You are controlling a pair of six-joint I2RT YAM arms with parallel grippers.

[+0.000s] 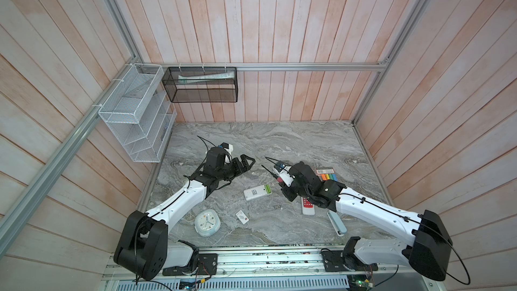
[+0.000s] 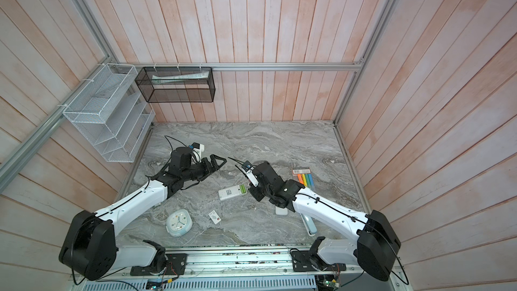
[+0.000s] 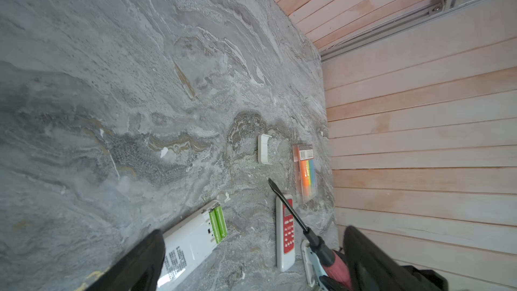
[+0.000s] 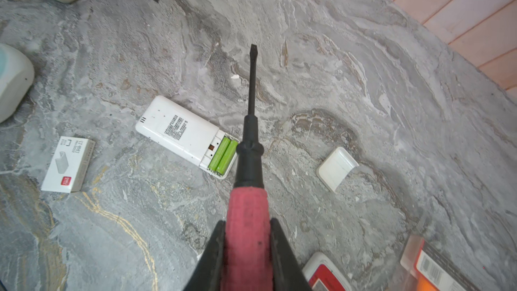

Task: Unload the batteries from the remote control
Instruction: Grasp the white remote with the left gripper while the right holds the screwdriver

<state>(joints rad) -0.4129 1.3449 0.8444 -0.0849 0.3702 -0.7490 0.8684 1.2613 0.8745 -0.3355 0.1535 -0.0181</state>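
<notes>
A white remote control [image 1: 253, 193] [image 4: 179, 132] lies face down mid-table with its battery bay uncovered. Two yellow-green batteries [image 1: 268, 189] [image 4: 223, 155] [image 3: 218, 223] sit side by side in the bay. The loose white bay cover [image 4: 337, 168] [image 3: 264, 149] lies on the table apart from it. My right gripper [image 4: 247, 236] [image 1: 285, 188] is shut on the red handle of a screwdriver [image 4: 251, 93] [image 1: 270, 173], whose black shaft points past the bay end. My left gripper [image 1: 247, 162] [image 3: 254, 247] stands open and empty, behind and left of the remote.
A second remote [image 1: 307, 207] with a red face lies under the right arm, beside a pale blue stapler [image 1: 337, 222]. A highlighter pack [image 1: 327, 174] sits right. A clock [image 1: 207, 222] and staple box [image 1: 242, 216] lie front left. Wire baskets [image 1: 134, 113] hang on the wall.
</notes>
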